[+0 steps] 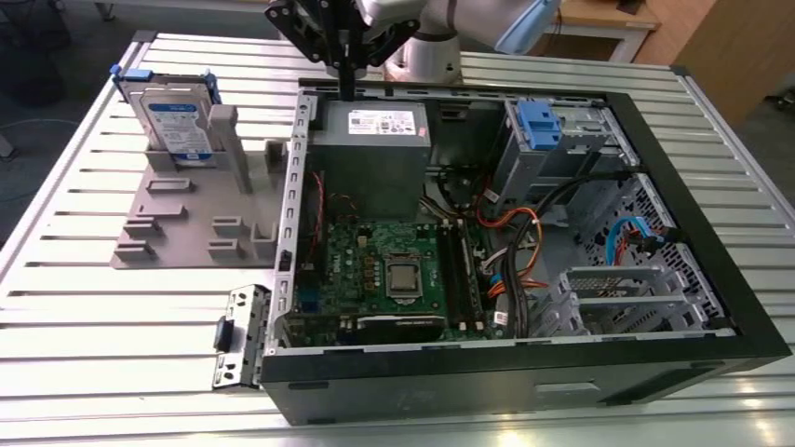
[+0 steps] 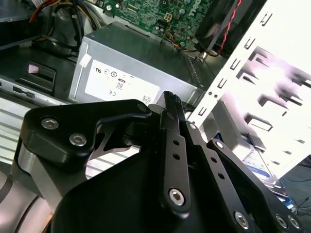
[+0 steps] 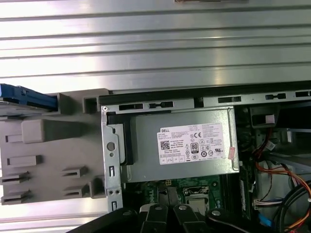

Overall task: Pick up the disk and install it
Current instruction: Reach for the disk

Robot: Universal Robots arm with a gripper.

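The disk, silver with a white-and-blue label and a blue carrier bracket, stands upright in a grey holder on the exterior view's left, outside the computer case. In the first wrist view its blue bracket shows edge-on above the holder. My gripper hangs over the case's back edge, just above the grey power-supply box, well off to the right of the disk. Its black fingers are pressed together with nothing between them.
The open black computer case lies flat on a slatted metal table. Inside are a green motherboard, bundled cables and a drive bay with a blue latch. A loose metal bracket lies by the case's front left corner.
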